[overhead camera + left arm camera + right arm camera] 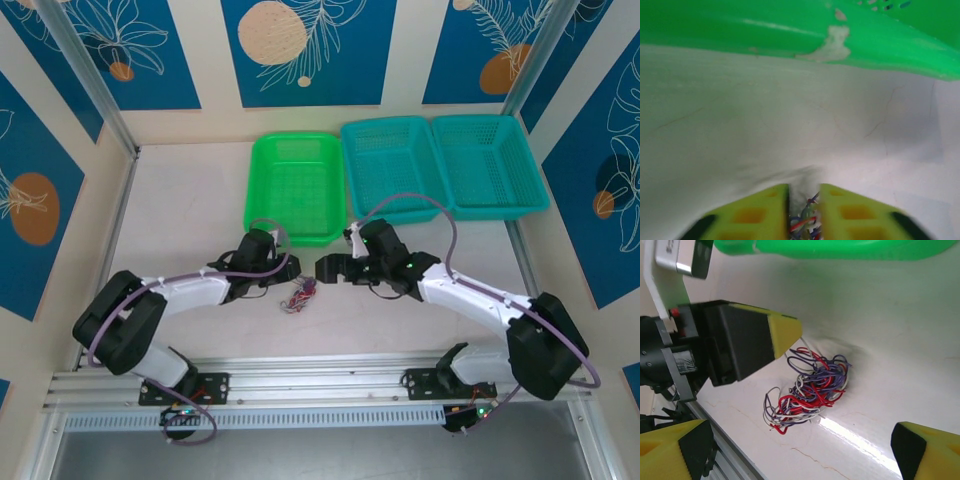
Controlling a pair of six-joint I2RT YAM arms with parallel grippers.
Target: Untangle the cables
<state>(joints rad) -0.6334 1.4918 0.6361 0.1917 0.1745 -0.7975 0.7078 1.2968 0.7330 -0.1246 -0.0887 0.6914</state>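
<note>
The cables (pixel 298 296) lie as one tangled bundle of thin red, white and purple wires (pixel 810 387) on the white table between the two arms. My left gripper (pixel 276 284) is down at the bundle's back end. In the left wrist view its yellow jaws (pixel 804 200) stand nearly together with a few strands of the cables (pixel 807 222) pinched between them. From the right wrist, one of my left gripper's yellow fingertips (pixel 784 334) touches the top of the bundle. My right gripper (pixel 326 268) hovers just right of the bundle, open wide (pixel 800 445), holding nothing.
A green basket (pixel 295 185) stands just behind the bundle, its rim close above both wrist views (pixel 790 30) (pixel 840 247). Two teal baskets (pixel 390 165) (pixel 488 160) sit to its right. A metal rail (pixel 320 375) runs along the near table edge.
</note>
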